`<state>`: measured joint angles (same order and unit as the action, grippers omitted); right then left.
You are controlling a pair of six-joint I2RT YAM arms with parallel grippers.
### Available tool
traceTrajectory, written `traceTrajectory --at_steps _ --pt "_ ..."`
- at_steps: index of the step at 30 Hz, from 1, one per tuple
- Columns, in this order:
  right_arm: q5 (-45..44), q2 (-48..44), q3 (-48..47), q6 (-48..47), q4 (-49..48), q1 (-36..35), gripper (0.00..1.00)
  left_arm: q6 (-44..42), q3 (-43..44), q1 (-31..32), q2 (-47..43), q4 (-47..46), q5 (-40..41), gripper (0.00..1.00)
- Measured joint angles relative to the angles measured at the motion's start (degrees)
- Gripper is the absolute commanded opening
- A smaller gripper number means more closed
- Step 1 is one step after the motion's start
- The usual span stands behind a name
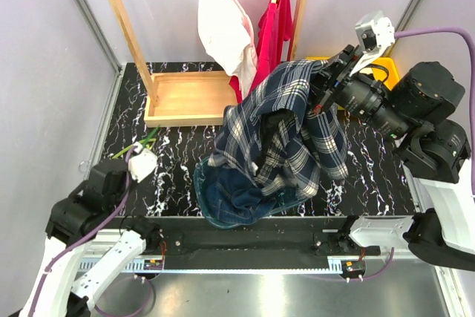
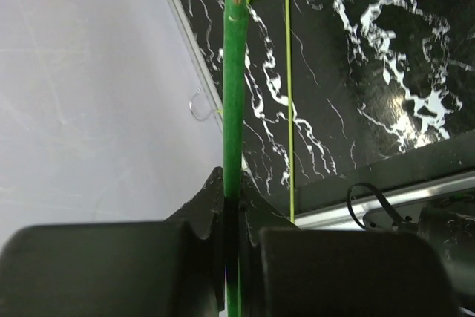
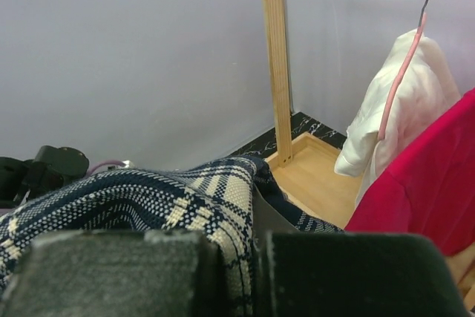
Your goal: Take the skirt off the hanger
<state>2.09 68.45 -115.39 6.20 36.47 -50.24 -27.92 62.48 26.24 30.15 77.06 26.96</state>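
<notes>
Top external view has the black marbled table (image 1: 371,176) filling the floor of the cell, with the wooden rack (image 1: 119,12) standing at its far side, left of centre. Right of centre, the dark blue-white plaid garment (image 1: 289,124) hangs lifted above the table, pinched at its upper right by the right gripper (image 1: 319,98), whose jaws are clenched on the cloth. A heap of denim (image 1: 234,198) lies under it near the front edge. The skirt (image 1: 223,31) hangs from the rack's top rail on the hanger (image 3: 403,79), just left of the red shirt (image 1: 274,31) and touching it. Neither arm is close to the skirt. At the near left, the left gripper (image 2: 231,198) is clamped tight on the stem of a green wire hanger (image 2: 236,94), which runs out over the table toward the rack. By my reading the task's own step is not yet begun: the skirt is fully on its hanger, and both grippers are occupied with other things. The next move calls for at least one gripper to let go of its load clear of the rack. It would then reach far to the rail for the skirt's waist or the hanger's neck, keeping off the red shirt beside it.
</notes>
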Motion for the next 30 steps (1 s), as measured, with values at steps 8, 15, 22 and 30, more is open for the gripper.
traceTrajectory --at_steps 8,15,22,30 --pt "-0.09 -1.73 -1.11 1.49 1.75 0.00 0.00 2.43 -16.28 0.00 -6.08 1.22 -0.85 0.23" --pt "1.01 6.34 -10.27 2.01 11.93 0.00 0.00 0.70 -26.34 0.00 -7.41 0.90 -0.76 0.46" --pt "1.97 6.01 18.29 2.67 9.35 0.00 0.00 -3.87 -24.15 -0.26 -1.36 -8.15 1.22 0.98" --pt "2.08 6.19 37.83 2.64 6.60 0.04 0.00 -5.97 3.43 -7.91 11.63 -16.44 -0.15 0.99"
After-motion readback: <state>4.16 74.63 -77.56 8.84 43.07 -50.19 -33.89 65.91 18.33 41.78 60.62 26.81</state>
